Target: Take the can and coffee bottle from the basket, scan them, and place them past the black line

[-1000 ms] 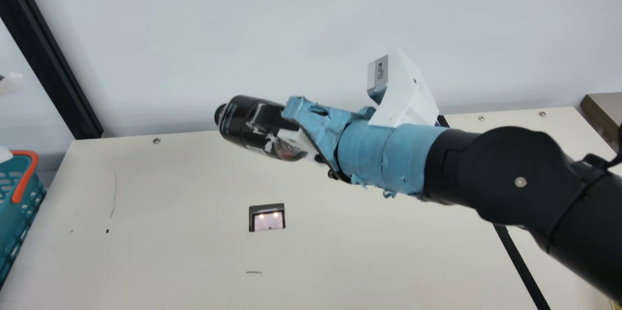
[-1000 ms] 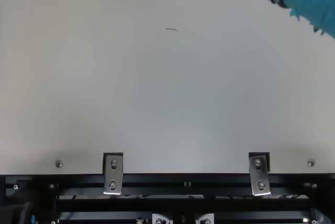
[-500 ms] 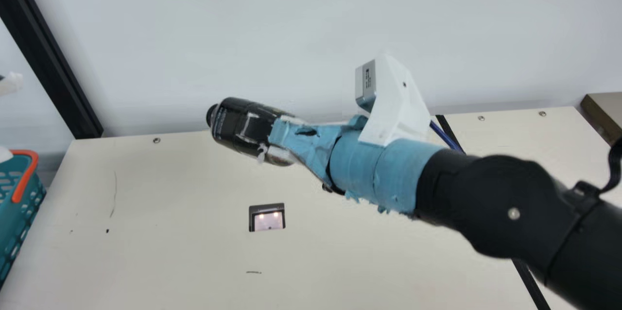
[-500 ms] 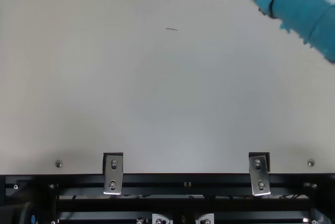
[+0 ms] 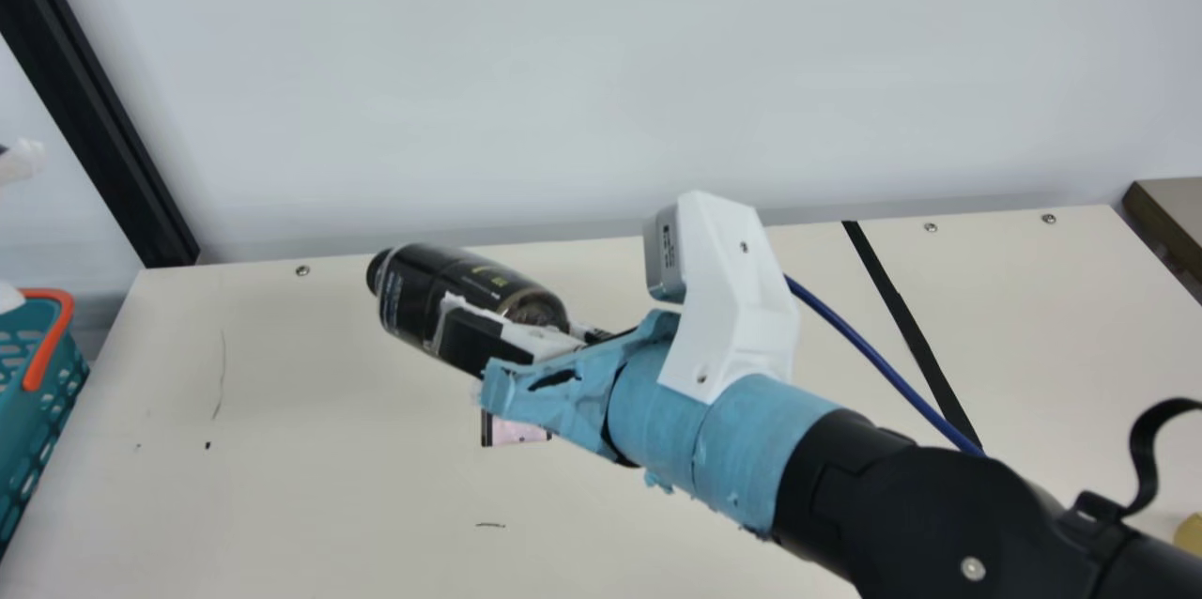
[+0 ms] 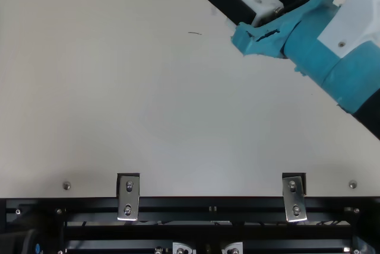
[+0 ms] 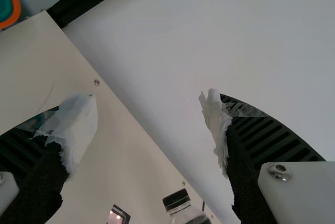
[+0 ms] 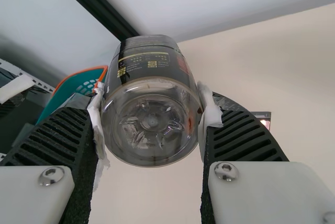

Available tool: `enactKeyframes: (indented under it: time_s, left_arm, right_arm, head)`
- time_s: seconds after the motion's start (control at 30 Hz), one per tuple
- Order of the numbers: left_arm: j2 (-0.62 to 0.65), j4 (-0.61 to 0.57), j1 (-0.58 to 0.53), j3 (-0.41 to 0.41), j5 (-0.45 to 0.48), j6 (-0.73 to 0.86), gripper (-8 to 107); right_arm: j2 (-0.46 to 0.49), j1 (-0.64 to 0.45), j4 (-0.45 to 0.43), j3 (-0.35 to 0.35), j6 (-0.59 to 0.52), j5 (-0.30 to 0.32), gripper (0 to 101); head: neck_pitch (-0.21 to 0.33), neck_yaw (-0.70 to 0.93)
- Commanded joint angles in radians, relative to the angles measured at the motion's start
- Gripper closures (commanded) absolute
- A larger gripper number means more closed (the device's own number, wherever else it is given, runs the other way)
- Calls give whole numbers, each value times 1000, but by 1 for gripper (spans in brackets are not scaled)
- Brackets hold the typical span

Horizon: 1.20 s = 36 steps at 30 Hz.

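The coffee bottle is held by the right gripper over the table, clamped between fingers with white, ragged wrapping at their tips. The main view gives it side-on: a dark body with gold lettering, tilted, its black cap pointing away from the arm. The right wrist view adds the other end, a clear, ridged base with a finger pressed to either side. From the left wrist view come the cap again and a clear stretch of shoulder just below it.

Near the bottle, the scanner window sits in the table, partly covered in the main view by the right gripper; the right wrist view catches its lit edge beside one finger (a small pinkish glow), and the left wrist view has two bright spots in it.

The left gripper is at the main view's left edge, above the basket; its own wrist view has the fingers wide apart, with nothing between them. The basket is teal with an orange handle.

On the right arm's side, the black line crosses the table, well apart from the bottle, and a blue cable runs from behind the white camera mount. The top view adds two metal brackets along a black rail at the table's edge.
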<state>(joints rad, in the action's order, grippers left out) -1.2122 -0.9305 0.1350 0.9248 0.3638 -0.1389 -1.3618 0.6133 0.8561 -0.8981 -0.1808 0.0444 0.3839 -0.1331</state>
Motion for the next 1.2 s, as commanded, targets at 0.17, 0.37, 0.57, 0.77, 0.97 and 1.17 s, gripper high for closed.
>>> enactKeyframes:
  time_s: [0.17,0.37,0.57,0.77,0.97,1.17]
  left_arm:
    - [0,0,0,0,0,0,9]
    - [0,0,0,0,0,0,9]
    - [0,0,0,0,0,0,9]
    - [0,0,0,0,0,0,9]
    - [0,0,0,0,0,0,9]
    - [0,0,0,0,0,0,9]
  right_arm:
    - [-19,5,-18,-10,-6,-15,101]
    - [-74,49,-42,-26,-3,-89,101]
    - [-141,107,-146,-19,95,-206,101]
    - [-227,111,-361,36,297,-348,101]
    - [-329,53,-584,89,494,-487,101]
    - [-419,-12,-739,104,603,-602,101]
  head:
    - [2,-1]
    - [2,-1]
    - [2,-1]
    - [2,-1]
    - [2,-1]
    - [2,-1]
